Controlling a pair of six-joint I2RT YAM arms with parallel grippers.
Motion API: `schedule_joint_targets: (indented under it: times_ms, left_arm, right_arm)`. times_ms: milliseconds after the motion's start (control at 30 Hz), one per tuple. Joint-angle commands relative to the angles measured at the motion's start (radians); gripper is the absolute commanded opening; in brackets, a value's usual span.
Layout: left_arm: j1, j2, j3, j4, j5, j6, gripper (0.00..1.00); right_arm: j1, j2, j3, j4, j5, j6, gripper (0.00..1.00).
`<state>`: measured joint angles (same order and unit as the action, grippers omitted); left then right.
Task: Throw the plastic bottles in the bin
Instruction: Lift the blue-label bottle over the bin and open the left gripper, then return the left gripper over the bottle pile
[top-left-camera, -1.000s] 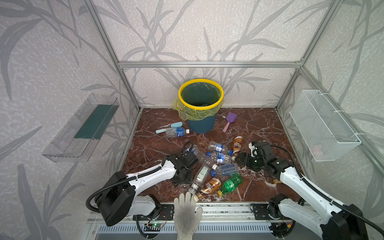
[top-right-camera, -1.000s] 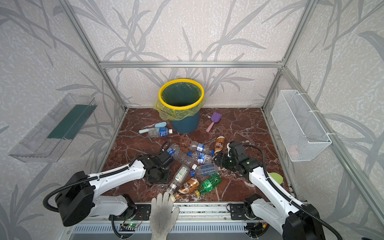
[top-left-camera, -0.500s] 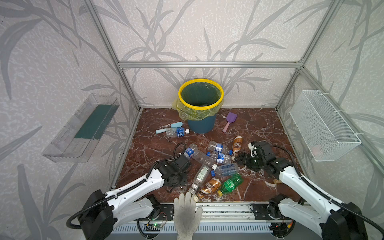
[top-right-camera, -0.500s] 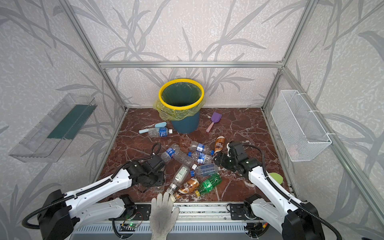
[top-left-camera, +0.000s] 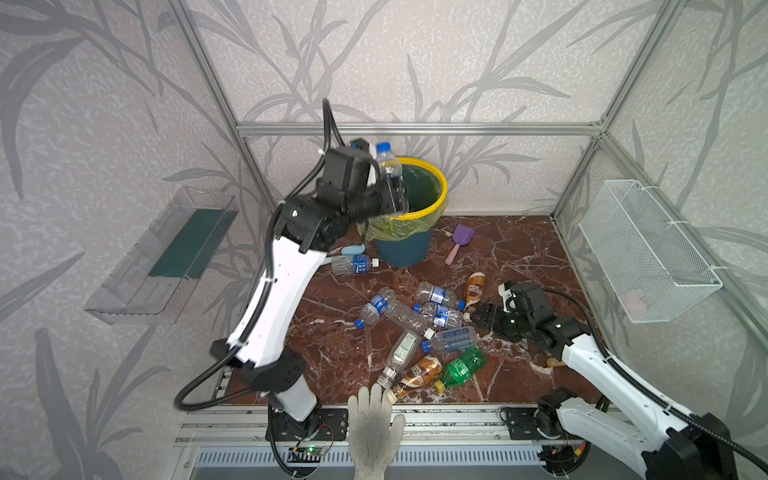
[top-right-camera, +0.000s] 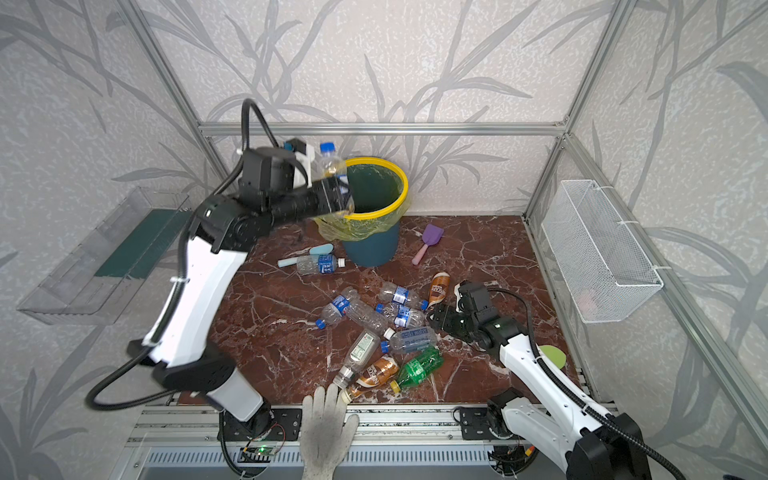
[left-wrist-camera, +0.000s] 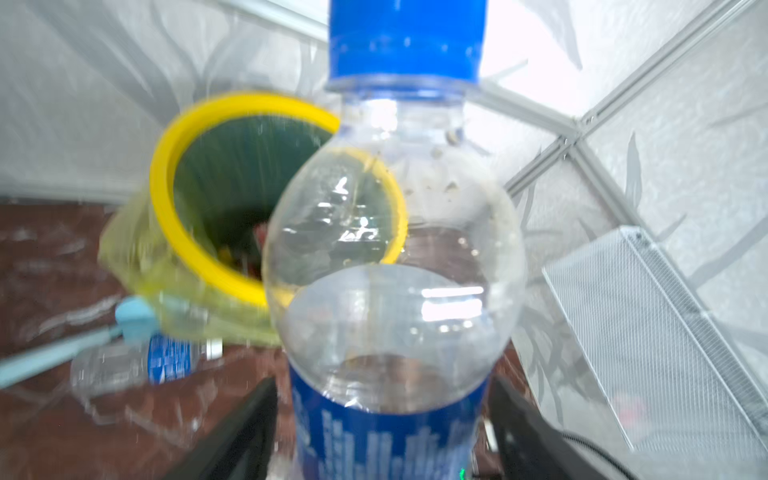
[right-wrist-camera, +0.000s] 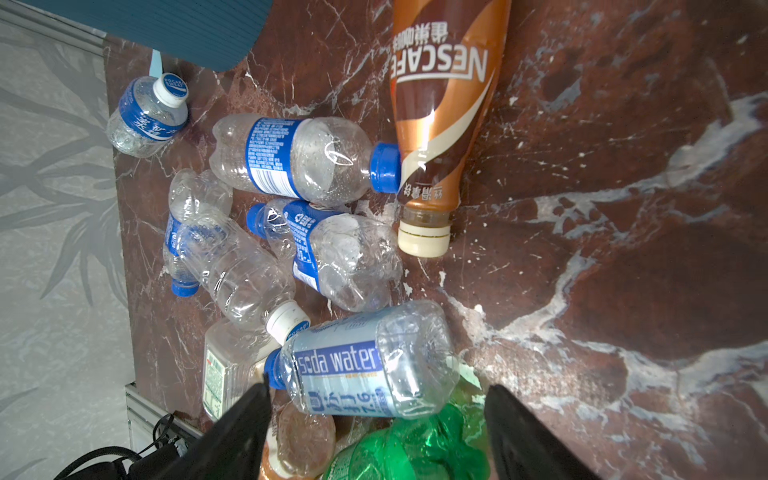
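Fingers (left-wrist-camera: 249, 419) of the left gripper (left-wrist-camera: 383, 382) stand spread on either side of a clear plastic bottle with a blue cap and blue label (left-wrist-camera: 390, 232). A thin strip of background shows between each finger and the label, so they appear to have let go, though motion blur leaves some doubt. Half a second ago this arm was low on the red-brown marble floor (top-left-camera: 332, 345) beside the pile. It has since swung up to the round teal-blue bin with the yellow rim ring (top-left-camera: 401, 249). In both top views the bottle stands cap-up at the rim's near left edge, above it and not yet inside.

That looks like the release of a throw. Whether the bottle drops inside or clips the rim cannot be judged from here.

The right gripper (right-wrist-camera: 376, 399) has not moved. Its fingers (right-wrist-camera: 241, 424) are parted and empty, low beside a clear bottle labelled soda water (right-wrist-camera: 357, 365). About nine bottles lie on the floor, one just beside the bin, so much of the task remains.
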<state>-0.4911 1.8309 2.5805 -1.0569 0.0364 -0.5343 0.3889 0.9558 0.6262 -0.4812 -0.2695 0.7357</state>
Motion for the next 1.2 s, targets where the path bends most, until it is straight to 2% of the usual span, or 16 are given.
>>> schedule_joint_targets:
  times_ms: [0,67,200,400,533,633,800,900,967,1167]
  left_arm:
    - [0.054,0.076,0.243,-0.187,0.033,0.02,0.9]
    - [0.047,-0.057,0.023,-0.141,-0.002,0.022,0.94]
    - [0.043,-0.443,-0.59,0.126,-0.072,0.007,0.97]
    - [0.042,-0.801,-1.053,0.084,-0.094,-0.048,0.95]
    - [0.042,-0.99,-1.342,0.055,-0.09,-0.121,0.95]
    - [0.042,-1.082,-1.496,0.061,-0.058,-0.176,0.94]
    - [0.042,-1.161,-1.667,0.133,-0.009,-0.259,0.93]
    - [0.042,-1.163,-1.715,0.171,0.013,-0.277,0.93]
    - [0.042,-1.156,-1.73,0.186,0.02,-0.279,0.93]
    - [0.042,-1.139,-1.759,0.219,0.026,-0.277,0.93]
  right_arm:
    - [0.001,-0.068,0.037,-0.075,0.022,-0.001,0.83]
    - [0.001,-0.095,0.029,-0.094,0.031,0.004,0.84]
    - [-0.001,-0.099,0.011,-0.101,0.028,-0.003,0.84]
    - [-0.005,-0.079,-0.005,-0.088,0.026,-0.01,0.84]
    - [-0.005,-0.058,-0.01,-0.078,0.024,-0.009,0.84]
    - [-0.005,-0.048,-0.012,-0.073,0.022,-0.004,0.83]
    - [-0.005,-0.031,-0.013,-0.071,0.019,0.002,0.85]
    - [-0.005,-0.028,-0.014,-0.073,0.029,0.012,0.9]
    - [-0.005,-0.028,-0.013,-0.089,0.063,0.025,0.98]
    - [-0.006,-0.016,0.006,-0.14,0.166,0.025,0.99]
